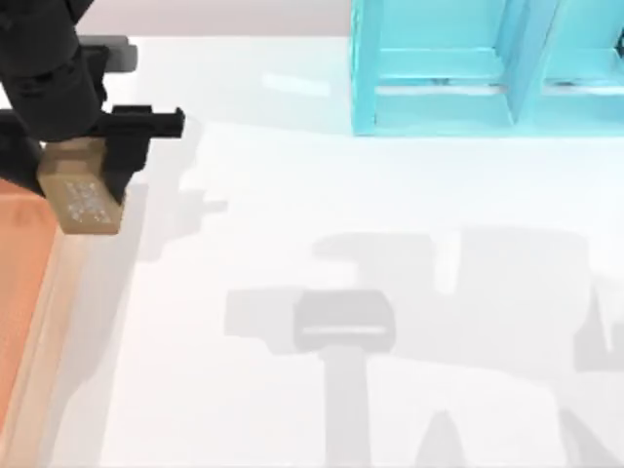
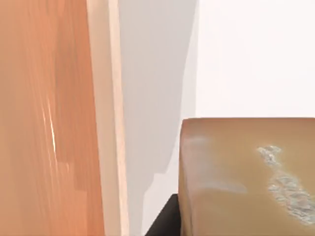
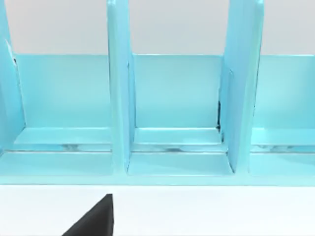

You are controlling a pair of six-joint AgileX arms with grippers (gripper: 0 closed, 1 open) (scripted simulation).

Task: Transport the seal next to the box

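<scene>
White table [image 1: 390,292] wide open across the middle and right, nothing standing on it there. Far edge at the right blocked by the turquoise frame [image 1: 458,78] with upright dividers. Left edge taken by the box [image 1: 39,322] rim; the left gripper [image 1: 83,161] with the seal [image 1: 83,200] hangs just beside it, over a narrow bare strip

A turquoise shelf-like frame with upright dividers [image 1: 439,78] stands at the far edge of the white bench [image 1: 390,195], toward its right.

Left hand [image 1: 83,175] at the table's far left, fingers clamped around a block.
</scene>
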